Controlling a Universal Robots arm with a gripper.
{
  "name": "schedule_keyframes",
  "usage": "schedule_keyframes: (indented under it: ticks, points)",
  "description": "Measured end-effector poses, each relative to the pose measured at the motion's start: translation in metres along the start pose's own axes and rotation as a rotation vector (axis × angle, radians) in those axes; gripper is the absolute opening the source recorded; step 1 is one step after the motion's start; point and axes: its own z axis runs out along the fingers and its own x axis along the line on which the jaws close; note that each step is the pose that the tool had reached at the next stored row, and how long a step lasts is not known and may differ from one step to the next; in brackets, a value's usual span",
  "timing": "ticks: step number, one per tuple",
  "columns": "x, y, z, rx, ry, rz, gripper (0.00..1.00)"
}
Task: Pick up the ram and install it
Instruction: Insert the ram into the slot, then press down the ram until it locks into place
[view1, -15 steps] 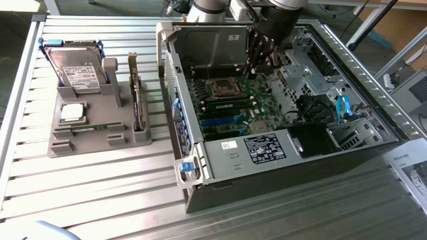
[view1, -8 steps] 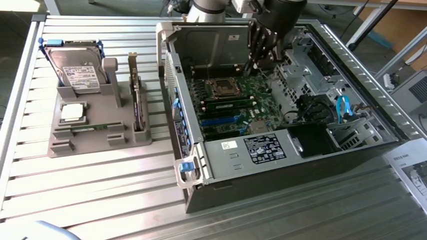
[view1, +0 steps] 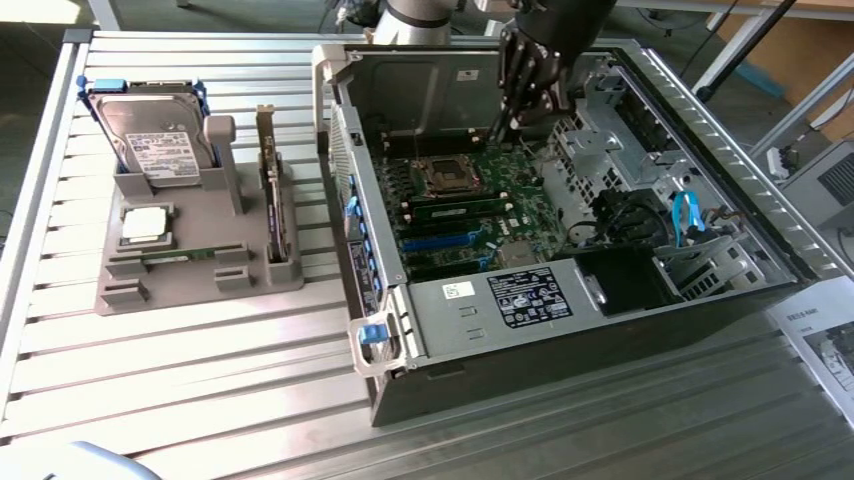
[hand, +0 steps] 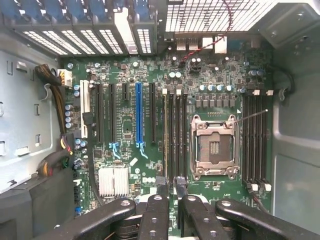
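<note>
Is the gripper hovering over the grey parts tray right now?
No, the gripper is inside the open black computer case, over the green motherboard.

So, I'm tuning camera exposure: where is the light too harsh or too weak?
Exterior view: sunlight glares off the slatted metal table at the exterior view's left, while a corner inside the computer case sits in deep shadow. Wrist view: the motherboard is evenly lit, but the vent grille is washed out white.
</note>
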Motion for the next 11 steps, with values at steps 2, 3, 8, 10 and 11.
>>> schedule_keyframes:
  ticks: [2,3,8,10,11]
  points:
    - [0.0000,0.0000,-0.0015,0.0000,-0.0001,0.000,0.19]
    - [0.0000,0.0000,-0.0022,0.0000,0.0000,0.000,0.19]
    - [0.0000,0.0000,-0.0033,0.0000,-0.0002,0.000,0.19]
    - [0.0000,0.0000,-0.0034,0.0000,-0.0001,0.000,0.19]
    - [0.0000,0.0000,-0.0034,0.0000,-0.0001,0.000,0.19]
